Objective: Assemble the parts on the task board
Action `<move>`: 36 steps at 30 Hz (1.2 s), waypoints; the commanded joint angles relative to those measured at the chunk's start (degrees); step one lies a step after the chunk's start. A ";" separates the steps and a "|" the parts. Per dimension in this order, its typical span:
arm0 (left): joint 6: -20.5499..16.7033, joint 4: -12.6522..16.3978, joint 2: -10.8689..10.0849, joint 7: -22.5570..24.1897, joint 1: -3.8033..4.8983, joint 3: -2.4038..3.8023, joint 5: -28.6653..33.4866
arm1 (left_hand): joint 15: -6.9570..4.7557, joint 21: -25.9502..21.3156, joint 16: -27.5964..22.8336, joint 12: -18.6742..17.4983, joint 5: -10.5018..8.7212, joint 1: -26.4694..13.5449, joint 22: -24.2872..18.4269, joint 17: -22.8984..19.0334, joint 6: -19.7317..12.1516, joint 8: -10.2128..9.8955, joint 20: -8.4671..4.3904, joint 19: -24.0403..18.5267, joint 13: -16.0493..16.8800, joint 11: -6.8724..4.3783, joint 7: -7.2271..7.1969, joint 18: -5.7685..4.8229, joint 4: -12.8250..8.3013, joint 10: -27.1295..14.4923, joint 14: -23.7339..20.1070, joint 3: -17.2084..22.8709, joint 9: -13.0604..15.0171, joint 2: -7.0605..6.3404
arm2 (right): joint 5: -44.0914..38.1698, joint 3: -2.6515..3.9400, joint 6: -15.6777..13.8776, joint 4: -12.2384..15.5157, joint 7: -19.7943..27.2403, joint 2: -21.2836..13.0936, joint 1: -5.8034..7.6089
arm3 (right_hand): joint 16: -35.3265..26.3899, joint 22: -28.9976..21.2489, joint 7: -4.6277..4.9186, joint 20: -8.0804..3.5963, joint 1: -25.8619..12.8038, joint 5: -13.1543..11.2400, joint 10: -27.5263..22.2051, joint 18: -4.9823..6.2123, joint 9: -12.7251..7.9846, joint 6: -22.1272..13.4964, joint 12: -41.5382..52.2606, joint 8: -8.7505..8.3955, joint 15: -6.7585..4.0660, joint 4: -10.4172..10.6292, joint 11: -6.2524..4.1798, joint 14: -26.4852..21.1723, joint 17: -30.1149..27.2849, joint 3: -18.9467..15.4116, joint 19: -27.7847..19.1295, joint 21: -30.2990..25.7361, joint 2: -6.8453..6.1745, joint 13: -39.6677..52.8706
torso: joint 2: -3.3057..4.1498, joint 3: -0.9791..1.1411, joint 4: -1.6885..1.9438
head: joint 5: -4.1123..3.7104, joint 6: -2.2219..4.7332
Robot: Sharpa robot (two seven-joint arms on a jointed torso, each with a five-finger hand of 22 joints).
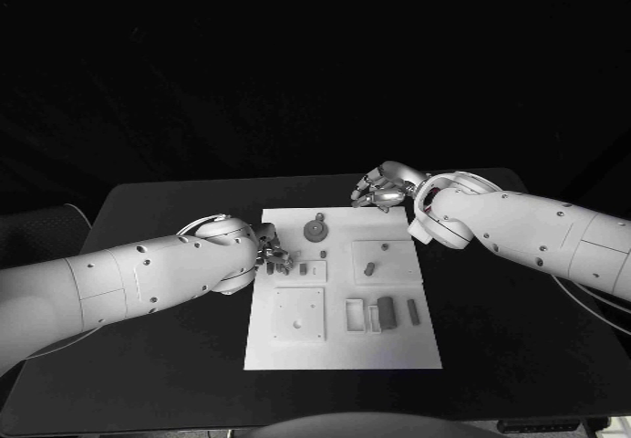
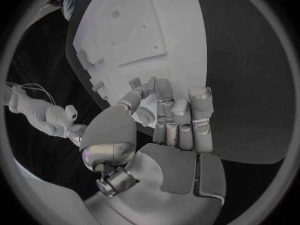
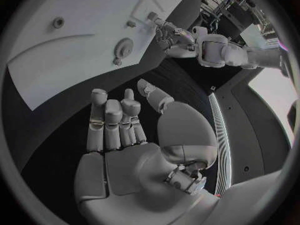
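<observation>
The white task board [image 1: 342, 351] lies mid-table. On it are a round part [image 1: 315, 228], a small dark piece [image 1: 369, 268] in a square recess, and two dark bars [image 1: 386, 310] near the right edge. My left hand [image 1: 267, 254] hangs over the board's left edge, its fingertips right at two small dark pieces [image 1: 285, 267]. In the left wrist view that hand [image 2: 169, 120] has its fingers curled in, thumb and forefinger reaching toward the board [image 2: 144, 30]; whether they pinch anything is unclear. My right hand [image 1: 384, 189] hovers off the board's far right corner, and its palm [image 3: 125, 130] is bare.
A raised square plate [image 1: 300, 315] with small holes sits at the board's near left. The right wrist view shows the board [image 3: 75, 45], the round part [image 3: 124, 47] and my left hand [image 3: 170, 35] beyond it. Black table [image 1: 158, 365] surrounds the board.
</observation>
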 commanded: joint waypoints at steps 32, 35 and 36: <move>-0.94 0.03 0.35 -0.35 -0.08 -0.03 -0.98 | -1.32 0.11 0.13 0.33 0.37 3.67 0.92 -0.11 0.26 0.52 -0.43 0.12 -0.12 -0.31 -0.03 3.60 -1.88 0.10 1.31 2.18 0.01 3.92 | -0.17 0.02 0.54 0.17 0.50 -0.10 -0.02 | 0.10 0.58 0.45 -0.02 -0.66 0.41 -0.31 0.91 0.12 -0.03 -0.02 -0.34 -0.42 0.17 0.19 -0.09 -0.10 0.22 0.25 -0.37 -0.10 0.03 | 0.00 -0.02 0.00 | -0.03 -0.04; -0.93 0.05 0.39 -0.33 -0.08 -0.03 -0.98 | -1.32 0.11 0.14 0.34 0.37 3.68 0.92 -0.11 0.26 0.53 -0.43 0.13 -0.12 -0.31 -0.03 3.60 -1.89 0.11 1.32 2.19 0.01 3.92 | -0.17 0.02 0.55 0.16 0.50 -0.10 -0.02 | 0.10 0.58 0.45 -0.02 -0.66 0.41 -0.31 0.91 0.12 -0.03 -0.02 -0.34 -0.42 0.17 0.19 -0.09 -0.10 0.23 0.25 -0.37 -0.10 0.03 | -0.01 -0.02 -0.01 | -0.04 -0.06; -0.94 0.06 0.38 -0.33 -0.08 -0.03 -0.98 | -1.33 0.12 0.14 0.34 0.37 3.68 0.92 -0.11 0.26 0.53 -0.43 0.13 -0.12 -0.32 -0.03 3.60 -1.89 0.11 1.32 2.20 0.01 3.92 | -0.17 0.02 0.54 0.16 0.50 -0.10 -0.02 | 0.10 0.58 0.45 -0.02 -0.66 0.41 -0.31 0.91 0.12 -0.03 -0.02 -0.34 -0.42 0.17 0.19 -0.09 -0.10 0.23 0.25 -0.37 -0.10 0.03 | -0.01 -0.01 -0.01 | -0.04 -0.06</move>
